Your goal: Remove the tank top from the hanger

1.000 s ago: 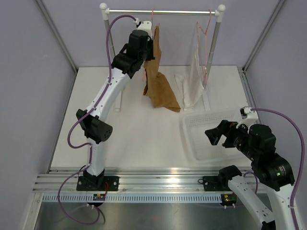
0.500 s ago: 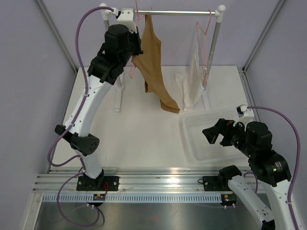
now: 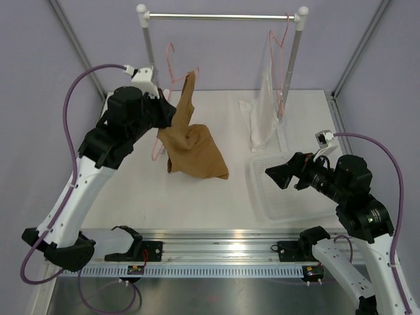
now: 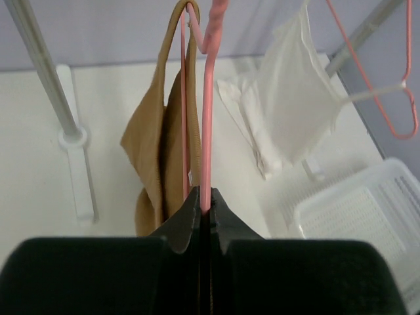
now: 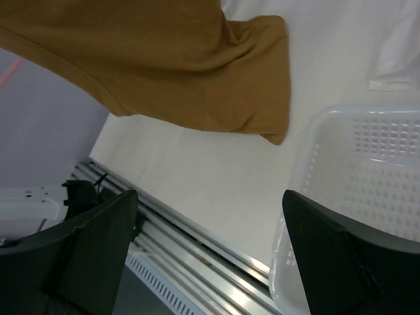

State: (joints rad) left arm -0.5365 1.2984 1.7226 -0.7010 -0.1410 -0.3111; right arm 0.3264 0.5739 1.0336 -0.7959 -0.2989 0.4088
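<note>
The tan tank top (image 3: 191,147) hangs on the pink hanger (image 3: 172,62), which is off the rail and held over the left middle of the table. The garment's lower part bunches low near the tabletop. My left gripper (image 3: 164,113) is shut on the hanger's wire. In the left wrist view the wire of the hanger (image 4: 209,118) runs up from my left gripper (image 4: 205,200), with the tank top (image 4: 157,144) draped just behind it. My right gripper (image 3: 279,177) is open and empty above the basket. The right wrist view shows the right gripper (image 5: 210,195) below the tank top (image 5: 164,59).
The clothes rack's rail (image 3: 216,16) spans the back. A white sheer garment (image 3: 266,111) hangs there on another pink hanger (image 3: 281,39) at the right post. A white perforated basket (image 3: 289,200) sits at the right front. The rack's left post (image 4: 46,85) stands near my left gripper.
My left arm has taken the hanger with the tank top off the rail and swung it toward the left front. My right gripper has shifted slightly left, still open.
</note>
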